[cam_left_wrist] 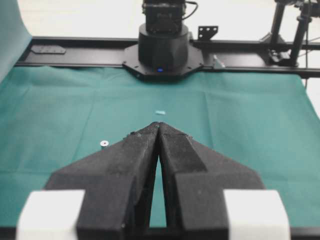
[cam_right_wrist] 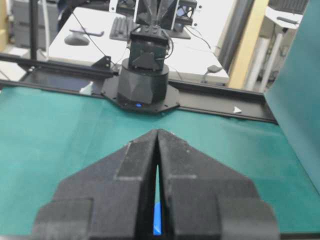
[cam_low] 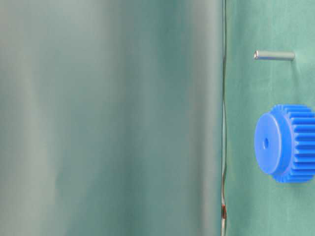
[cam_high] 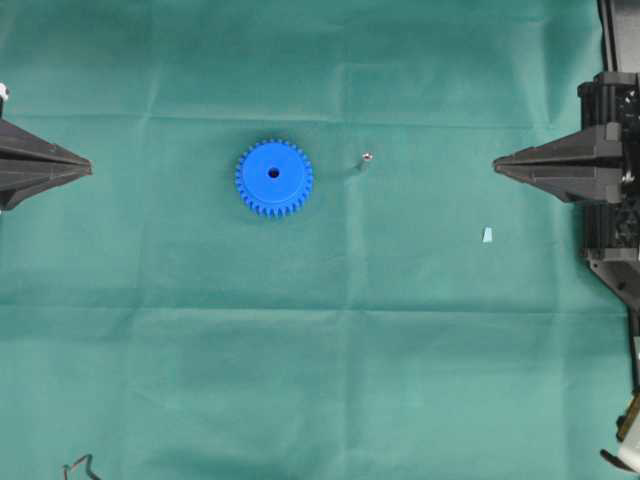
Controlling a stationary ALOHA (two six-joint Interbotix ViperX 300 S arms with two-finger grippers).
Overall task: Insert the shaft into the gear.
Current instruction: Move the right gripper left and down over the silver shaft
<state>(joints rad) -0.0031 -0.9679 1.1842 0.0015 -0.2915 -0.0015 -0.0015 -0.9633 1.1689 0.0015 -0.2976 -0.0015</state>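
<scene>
The bright blue gear (cam_high: 274, 178) lies flat on the green cloth, centre hole up, left of the middle; it also appears at table level (cam_low: 287, 143). The small silvery shaft (cam_high: 366, 158) stands upright to the gear's right, apart from it, seen as a metal pin (cam_low: 274, 55) and as a shiny round end (cam_left_wrist: 104, 143). My left gripper (cam_high: 88, 167) is at the left edge, shut and empty, its tips (cam_left_wrist: 159, 125) meeting. At the right edge my right gripper (cam_high: 497, 164) is shut and empty too, tips (cam_right_wrist: 157, 131) together; a sliver of the gear (cam_right_wrist: 157, 219) shows through the slit behind them.
A small pale-blue scrap (cam_high: 487, 235) lies on the cloth near the right gripper. Each arm's black base (cam_left_wrist: 162, 47) stands on a rail at the table's end. A cable end (cam_high: 80, 466) pokes in at the front left edge. A teal backdrop (cam_low: 108, 118) stands behind the table.
</scene>
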